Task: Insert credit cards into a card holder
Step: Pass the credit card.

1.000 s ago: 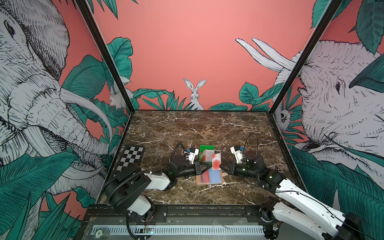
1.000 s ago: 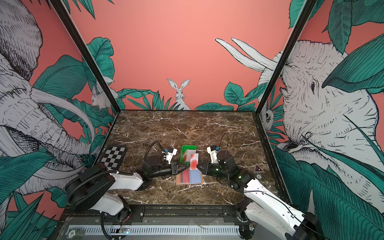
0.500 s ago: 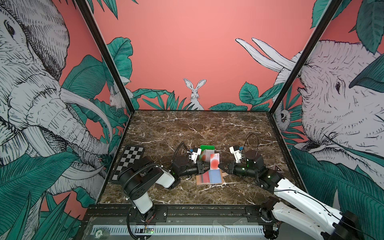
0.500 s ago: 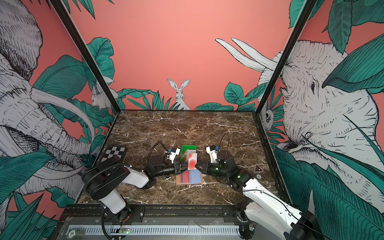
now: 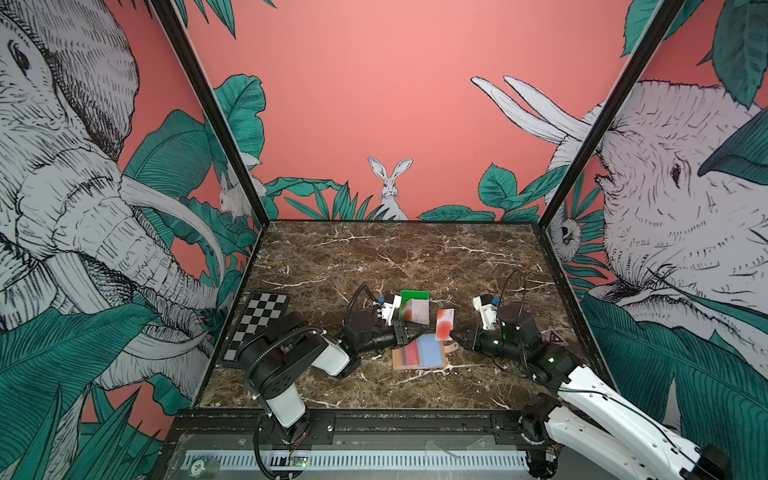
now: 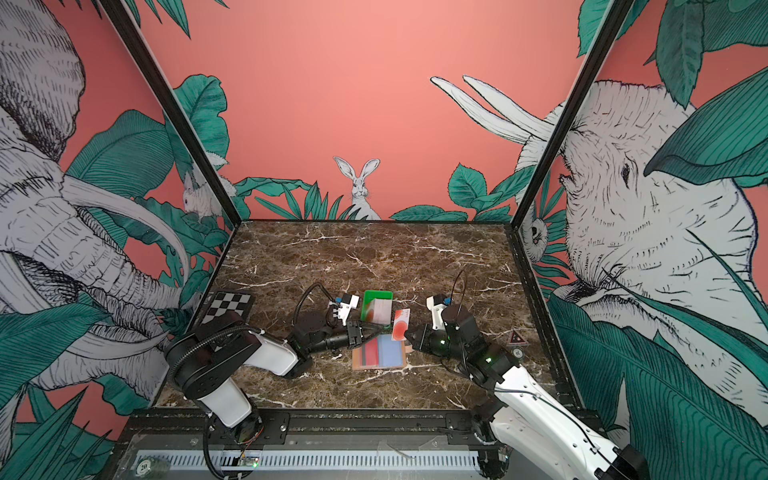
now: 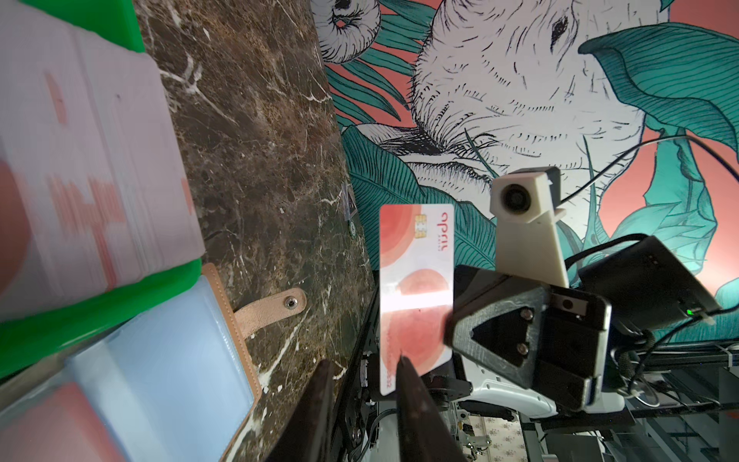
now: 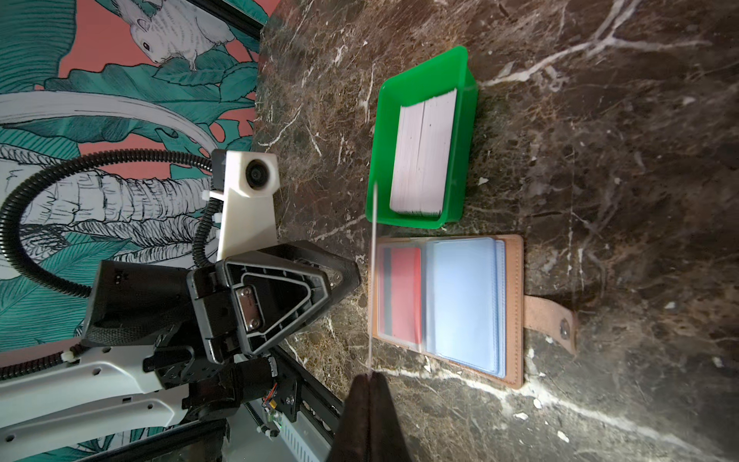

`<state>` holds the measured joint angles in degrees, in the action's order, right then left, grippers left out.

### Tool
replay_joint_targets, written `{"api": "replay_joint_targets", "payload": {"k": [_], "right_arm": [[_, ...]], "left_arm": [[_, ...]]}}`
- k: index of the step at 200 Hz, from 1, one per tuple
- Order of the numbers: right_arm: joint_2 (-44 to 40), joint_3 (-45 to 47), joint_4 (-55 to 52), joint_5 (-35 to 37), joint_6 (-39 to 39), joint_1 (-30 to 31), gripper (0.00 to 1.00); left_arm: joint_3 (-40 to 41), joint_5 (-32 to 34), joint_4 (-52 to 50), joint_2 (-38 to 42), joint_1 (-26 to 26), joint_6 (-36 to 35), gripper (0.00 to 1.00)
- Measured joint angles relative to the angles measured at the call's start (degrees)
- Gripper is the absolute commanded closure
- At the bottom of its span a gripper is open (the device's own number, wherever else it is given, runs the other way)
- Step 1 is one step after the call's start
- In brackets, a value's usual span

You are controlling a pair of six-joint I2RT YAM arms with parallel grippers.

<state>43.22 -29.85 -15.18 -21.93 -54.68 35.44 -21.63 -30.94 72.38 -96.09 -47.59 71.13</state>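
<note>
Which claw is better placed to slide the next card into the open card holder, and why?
Likely right. The right claw is shut on a white-and-red card, held upright just by the open card holder. The left claw is empty, jaws apart, near the green tray.

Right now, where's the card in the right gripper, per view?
Top view: card upright, centre, right of green tray.
Top view: card same spot.
Left wrist: card face-on, mid-frame.
Right wrist: card edge-on, a thin line mid-frame.
Landmark: green tray, in all four.

Green tray (image 8: 383, 152), tan card holder (image 8: 515, 304), white card (image 7: 416, 288) with red-orange circles.
</note>
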Motion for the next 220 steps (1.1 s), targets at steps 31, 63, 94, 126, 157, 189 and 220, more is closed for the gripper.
{"api": "replay_joint_targets", "payload": {"k": [31, 63, 94, 126, 157, 189, 220], "right_arm": [[0.57, 0.66, 4.87, -3.15, -1.2, 0.0, 1.0], [2.21, 0.68, 8.79, -5.6, -2.25, 0.0, 1.0], [2.71, 1.01, 9.77, -6.03, -2.62, -0.07, 1.0], [1.01, 1.01, 7.13, -3.58, -2.4, -0.13, 1.0], [-1.6, 1.49, 5.77, -1.6, -2.25, -0.28, 1.0], [-0.44, 4.17, 9.51, -3.43, -3.15, -0.33, 1.0], [0.76, 4.55, 13.22, -5.73, -3.69, -0.33, 1.0]], "left_arm": [[-0.04, -0.17, 2.14, -0.61, 0.0, 1.75, 0.69], [-0.04, -0.37, 3.98, -1.29, 0.07, 3.26, 0.71], [-0.07, -0.59, 4.52, -1.14, 0.22, 3.89, 0.73], [-0.07, -0.59, 3.5, 0.63, 0.66, 3.8, 0.73], [-0.07, -0.76, 1.79, 2.69, 0.87, 3.23, 0.72], [-0.11, -1.51, 1.16, 3.17, 0.87, 3.28, 0.71], [-0.39, -1.77, 1.27, 3.17, 0.87, 3.63, 0.71]]}}
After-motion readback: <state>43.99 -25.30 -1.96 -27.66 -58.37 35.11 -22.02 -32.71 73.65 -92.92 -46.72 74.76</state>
